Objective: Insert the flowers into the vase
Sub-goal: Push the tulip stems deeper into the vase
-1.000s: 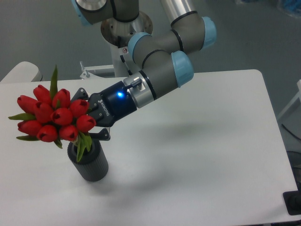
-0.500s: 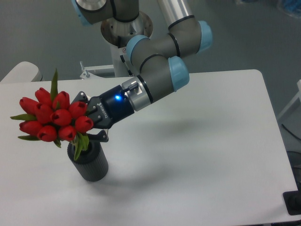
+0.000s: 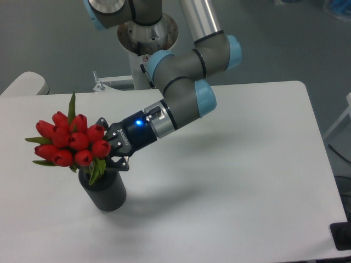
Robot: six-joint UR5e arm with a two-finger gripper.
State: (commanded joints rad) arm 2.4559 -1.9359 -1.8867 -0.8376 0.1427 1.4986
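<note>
Insertion stage, late. The vase (image 3: 105, 190), a dark ribbed cylinder, stands upright on the white desk (image 3: 230, 181) near its front-left corner. The flowers (image 3: 71, 144), a tight bunch of red tulip buds with green leaves, sit directly above the vase mouth and lean toward the left edge of the desk; the lowest leaves hang over the rim and appear to pass inside it. The stems are hidden behind buds and leaves, so how deep they reach cannot be read. The pincer (image 3: 112, 152), carried on the arm (image 3: 181, 98) reaching in from the rear of the desk, meets the bunch at its right side just below the buds and just above the rim; its dark fingers appear pressed onto the stems, though the contact itself is partly masked by foliage. Judged state: stems probably entered, bunch not yet seated or released. Remaining: lower the bunch fully, spread the fingers, withdraw without tipping the vase.
</note>
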